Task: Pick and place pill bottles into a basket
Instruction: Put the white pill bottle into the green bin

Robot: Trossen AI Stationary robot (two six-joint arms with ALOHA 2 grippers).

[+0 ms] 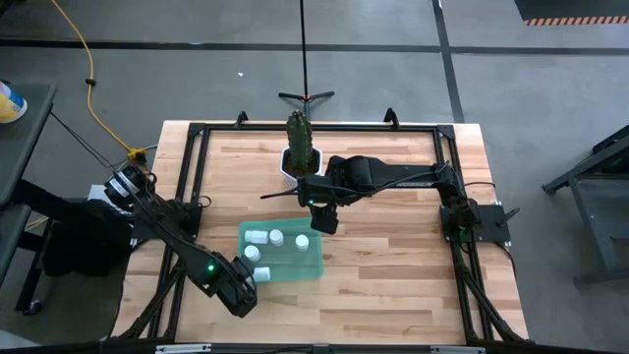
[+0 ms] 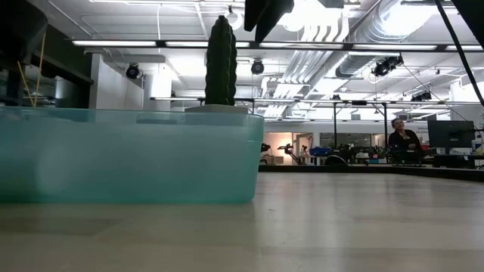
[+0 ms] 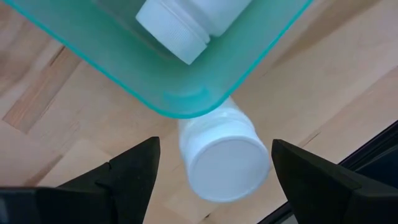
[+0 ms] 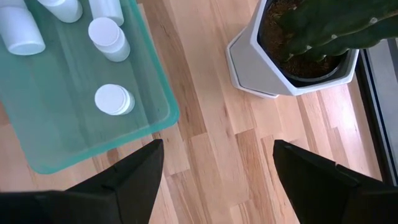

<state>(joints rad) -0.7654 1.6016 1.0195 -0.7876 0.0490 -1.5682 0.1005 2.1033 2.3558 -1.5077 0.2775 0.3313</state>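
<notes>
No readable writing; left end effector [image 3: 211, 180] open around pill bottle [image 3: 221, 158] at basket [image 3: 186, 102] corner, seven o'clock; right end effector [image 4: 214, 180] open, empty, over counter [image 4: 217, 143]

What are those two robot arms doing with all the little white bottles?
They are putting pill bottles into the green basket. Several bottles already sit inside it. One last bottle lies on the wooden table, right outside the basket's corner. The left gripper is open, its fingers on either side of that bottle, not gripping yet. The right gripper hangs open above the table between the basket and the cactus pot.
</notes>
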